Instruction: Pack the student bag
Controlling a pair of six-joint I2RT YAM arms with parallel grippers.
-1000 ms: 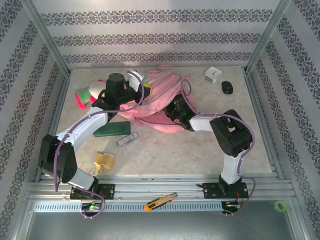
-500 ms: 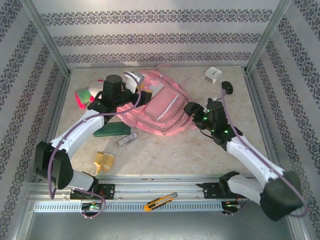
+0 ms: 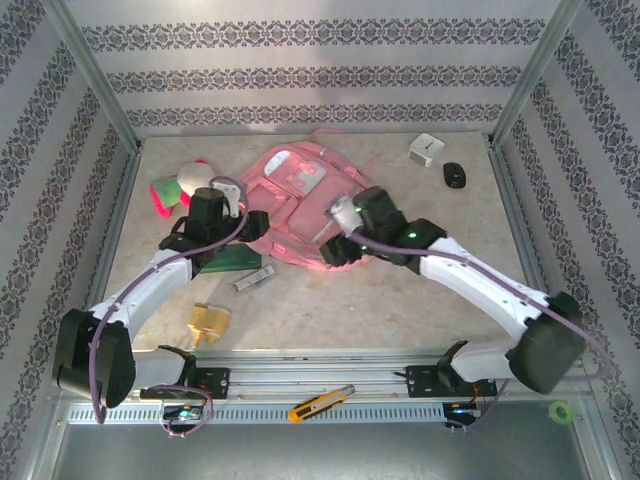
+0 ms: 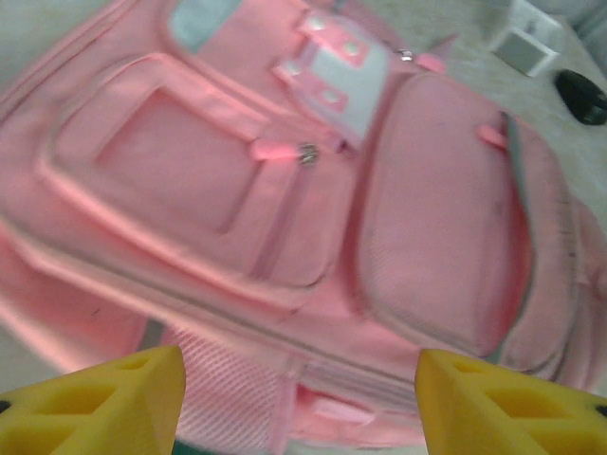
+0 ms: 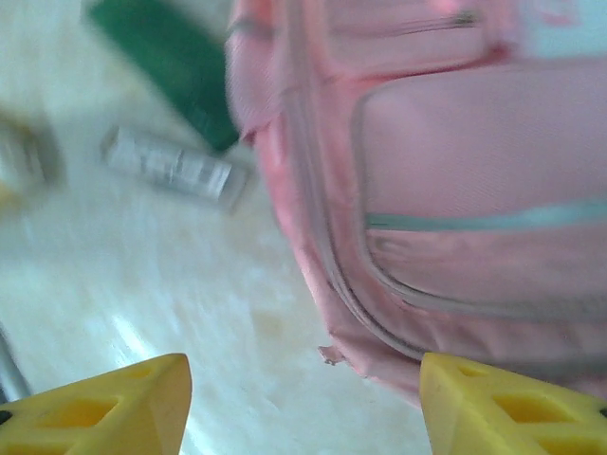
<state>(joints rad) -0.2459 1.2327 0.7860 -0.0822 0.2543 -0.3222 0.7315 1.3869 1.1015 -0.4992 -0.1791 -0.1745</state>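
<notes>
**Position.** The student bag [image 3: 297, 200] lies flat on the surface [image 3: 400, 300], front pockets up, toward the far middle, between the two arms.

**Grippers.** The left gripper [image 3: 256, 224] sits at the bag's left edge. The right gripper [image 3: 336, 250] sits at its near right corner. In each wrist view the yellow fingers stand well apart with nothing between them, so both are open and empty.

**Step in hand.** The large front pocket's zip gapes open and the loose items lie outside the bag. The bag has already been opened, and the right gripper was reaching inside it earlier.

**Next move.** A compartment must be held open. That calls for one gripper to hold up the soft fabric, which is likely to bunch and drag.

**Views compared.**
- The left wrist view shows a pink zip tab [image 4: 281, 150] on the front pocket, too small to make out from above. It also shows a white box [image 4: 524, 36] and a black object [image 4: 580, 95] beyond the bag.
- The right wrist view shows the bag's lower seam, with a green flat item [image 5: 171, 66] and a silver tube [image 5: 171, 169] just beside it.
- The top view alone gives the plush toy [image 3: 173, 189] to the left and a yellow object [image 3: 208, 320] nearer the bases.
</notes>
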